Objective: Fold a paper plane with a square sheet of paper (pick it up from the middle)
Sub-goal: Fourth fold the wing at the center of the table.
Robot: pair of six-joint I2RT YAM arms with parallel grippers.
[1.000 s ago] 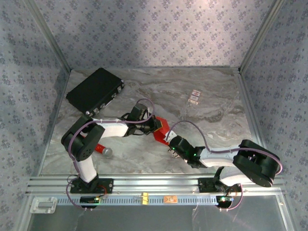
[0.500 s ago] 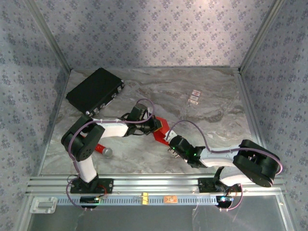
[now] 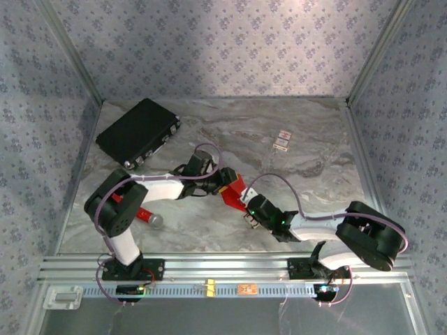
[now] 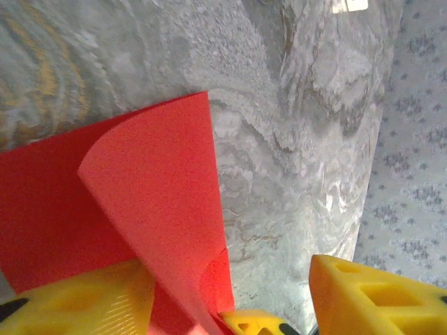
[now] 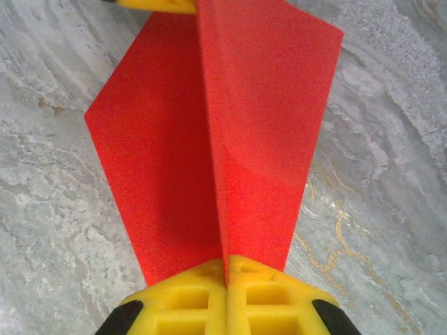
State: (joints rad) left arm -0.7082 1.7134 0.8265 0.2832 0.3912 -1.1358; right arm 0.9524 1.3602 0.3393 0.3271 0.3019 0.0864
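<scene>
The square sheet of paper is bright red and folded into a rough paper plane shape, with a raised centre crease and a flap to each side. It lies mid-table between the two arms. My right gripper is shut on the near end of that crease, and in the top view it sits just below the paper. My left gripper stands open at the paper's far left. Its yellow fingers are wide apart in the left wrist view, with a curled flap resting against the left one.
A black case lies at the back left. A small red cylinder with a grey end rests beside the left arm's base. Two small cards lie at the back right. Patterned walls and metal posts enclose the marble table.
My left gripper has opened and let go of the paper. My right gripper has closed fully on the centre crease. The arms have barely shifted.
</scene>
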